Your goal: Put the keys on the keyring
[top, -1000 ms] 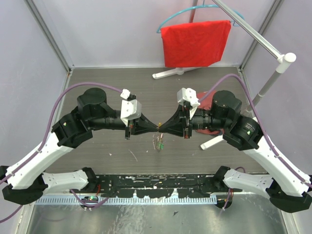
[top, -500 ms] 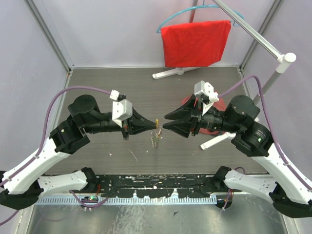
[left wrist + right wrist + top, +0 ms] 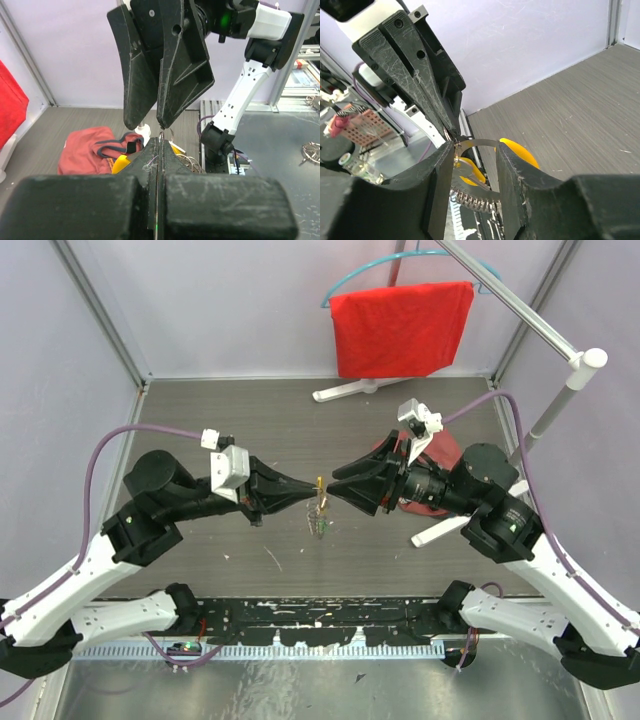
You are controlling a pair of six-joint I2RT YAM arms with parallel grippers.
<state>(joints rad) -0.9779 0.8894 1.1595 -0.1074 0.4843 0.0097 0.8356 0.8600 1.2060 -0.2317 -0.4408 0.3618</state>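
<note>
**Keyring [image 3: 476, 143] held up between the two claws**

The left claw [image 3: 306, 491] is squeezed together on the thin grey metal of the ring, pinching it at the very tips. In its own wrist view the two fingers [image 3: 210, 210] meet with no gap down the middle.

The right claw [image 3: 338, 493] faces it tip to tip above the middle of the table [image 3: 200, 420]. Its fingers [image 3: 520, 195] stand apart, one on each side of the grey strip, which runs across the gap between them. Whether either finger touches the metal cannot be told.

The ring's yellow curved piece [image 3: 521, 150] shows just behind the right claw's fingers. A short run of chain [image 3: 470, 202] hangs lower down between them.

From above, the keys [image 3: 321, 526] show as a small bunch just beside the claw tips, on the side nearer the arm bases. They are too small there to tell one from another, or to see whether they are threaded on the ring.

At the far end, a red cloth [image 3: 400, 328] hangs on a teal hanger [image 3: 345, 280] from a white stand [image 3: 560, 405]. A reddish-brown garment [image 3: 85, 152] lies on the table beneath the right arm.
</note>
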